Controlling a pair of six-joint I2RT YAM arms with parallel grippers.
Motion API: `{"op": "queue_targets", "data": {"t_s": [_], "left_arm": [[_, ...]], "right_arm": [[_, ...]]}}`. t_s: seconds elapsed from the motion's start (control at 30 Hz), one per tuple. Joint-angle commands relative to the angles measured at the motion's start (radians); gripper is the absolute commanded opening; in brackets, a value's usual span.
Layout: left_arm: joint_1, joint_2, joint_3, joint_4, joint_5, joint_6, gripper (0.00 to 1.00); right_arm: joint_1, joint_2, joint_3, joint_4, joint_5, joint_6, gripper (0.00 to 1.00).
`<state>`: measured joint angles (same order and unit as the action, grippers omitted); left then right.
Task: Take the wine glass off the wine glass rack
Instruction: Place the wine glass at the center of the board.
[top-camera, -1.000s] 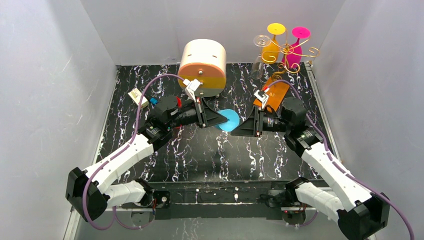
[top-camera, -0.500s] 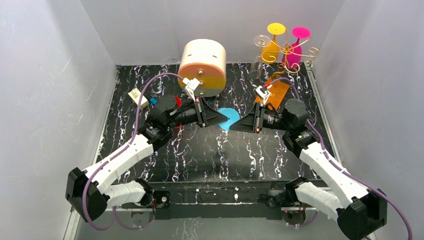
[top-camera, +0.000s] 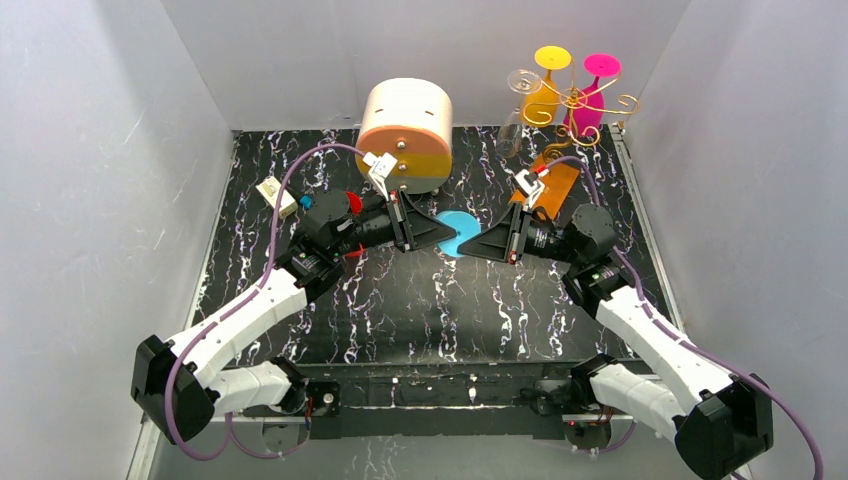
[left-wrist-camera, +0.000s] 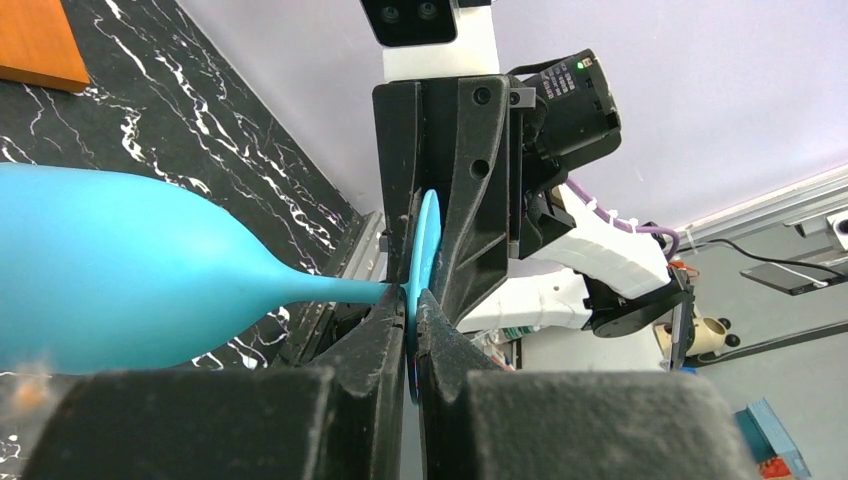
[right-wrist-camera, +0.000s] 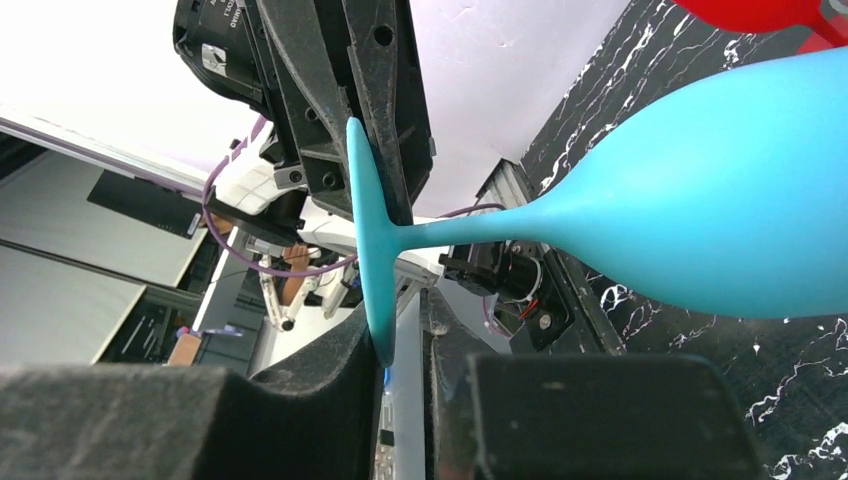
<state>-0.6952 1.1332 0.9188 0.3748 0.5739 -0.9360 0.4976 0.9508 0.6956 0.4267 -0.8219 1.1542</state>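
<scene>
From the near edge of the worktop (top-camera: 420, 310) both arms reach inward and meet nose to nose over its middle. Between them is a blue wine glass (left-wrist-camera: 120, 270), held upside down in the air, bowl down and clear of the surface.

The left hand (left-wrist-camera: 410, 320) is clamped fully shut on one edge of the glass's flat round foot. The right hand (right-wrist-camera: 400, 315) has the opposite edge of that foot between its jaws, which stand narrow around it. A sliver of gap shows on one side in its wrist view, so I cannot tell whether it is actually pinching yet.

Farther back, a round cream-and-orange box (top-camera: 405, 135) sits at the far edge. In the far right corner stands the gold wire rack (top-camera: 575, 100), where a yellow glass (top-camera: 548, 75), a pink glass (top-camera: 597, 85) and a clear glass (top-camera: 520, 90) hang upside down.

The blue glass is well apart from the rack, so the lifting-off looks done. The step in hand seems to be a pass from one hand to the other. Next, the right hand needs a firm grip on the foot before the left lets go. After that the glass can be turned upright and stood on a bare patch of worktop.
</scene>
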Motion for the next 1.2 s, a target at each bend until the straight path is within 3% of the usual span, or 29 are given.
{"op": "queue_targets", "data": {"t_s": [0.0, 0.33, 0.6, 0.77, 0.83, 1.03, 1.17], "left_arm": [[0.001, -0.023, 0.003, 0.047, 0.020, -0.003, 0.00], [0.000, -0.018, 0.005, 0.036, 0.019, 0.009, 0.00], [0.001, -0.020, 0.015, 0.014, 0.014, 0.023, 0.00], [0.001, -0.012, 0.026, 0.009, 0.019, 0.026, 0.00], [0.000, -0.009, 0.043, -0.037, 0.015, 0.048, 0.11], [0.000, -0.021, 0.140, -0.284, -0.037, 0.189, 0.63], [0.000, -0.036, 0.189, -0.417, -0.077, 0.259, 0.77]], "right_arm": [[0.007, -0.013, -0.025, 0.137, 0.055, 0.033, 0.26], [0.009, -0.001, -0.032, 0.176, 0.060, 0.050, 0.23], [0.013, 0.012, -0.033, 0.193, 0.018, 0.039, 0.01], [0.020, 0.011, -0.025, 0.199, -0.021, -0.003, 0.01], [0.020, 0.002, -0.023, 0.180, -0.032, -0.048, 0.01], [0.020, -0.032, -0.025, 0.066, -0.063, -0.214, 0.01], [0.021, -0.060, -0.027, 0.000, -0.093, -0.328, 0.01]]}}
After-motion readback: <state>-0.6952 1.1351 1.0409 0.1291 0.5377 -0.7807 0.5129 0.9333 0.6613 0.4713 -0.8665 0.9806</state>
